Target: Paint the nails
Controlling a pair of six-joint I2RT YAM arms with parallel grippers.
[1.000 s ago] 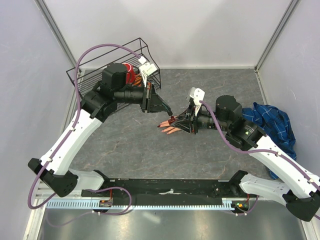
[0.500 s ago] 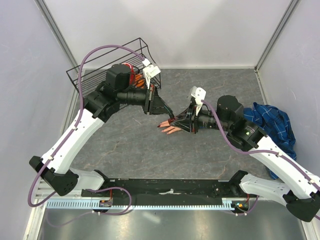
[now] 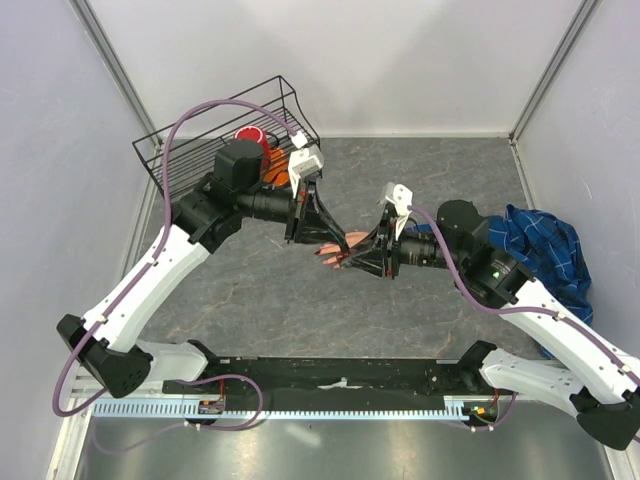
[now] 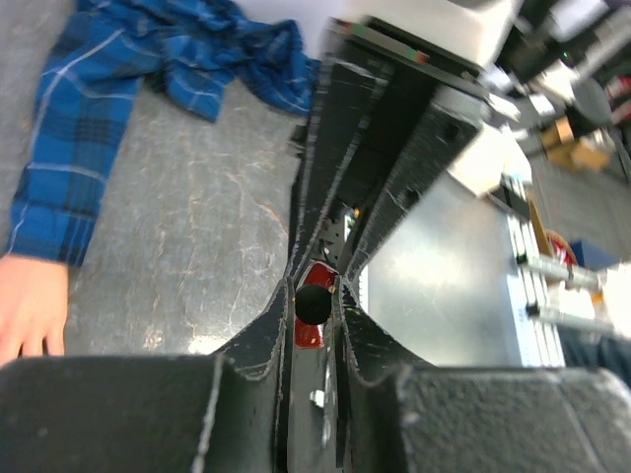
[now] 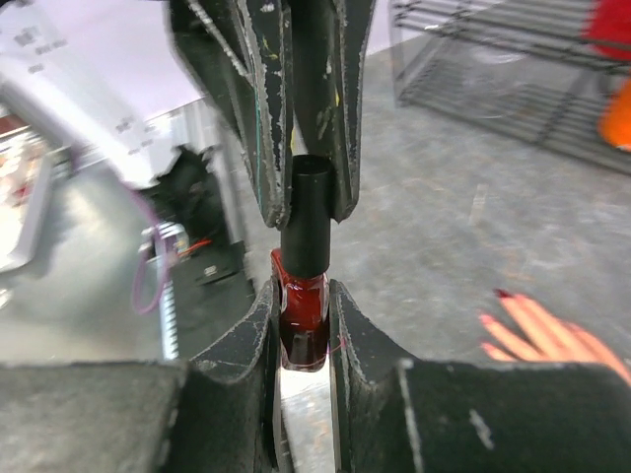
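Left end effector (image 4: 314, 296) grips the black cap (image 5: 306, 222); right end effector (image 5: 301, 296) grips the red polish bottle (image 5: 302, 330), beside the fake hand's nails (image 5: 503, 294). Wire basket (image 3: 180, 150) far left; open tabletop (image 3: 270, 310) near.

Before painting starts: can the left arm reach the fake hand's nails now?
Probably not yet: the left arm has its jaws shut on the black cap, still on the red bottle the right arm grips. The nails lie uncovered nearby.

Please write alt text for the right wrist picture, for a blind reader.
The right gripper pinches a dark red polish bottle while the left gripper, coming from above, clamps its black cap. At lower right a peach fake hand with reddish nails lies on the grey table, a wire basket behind.
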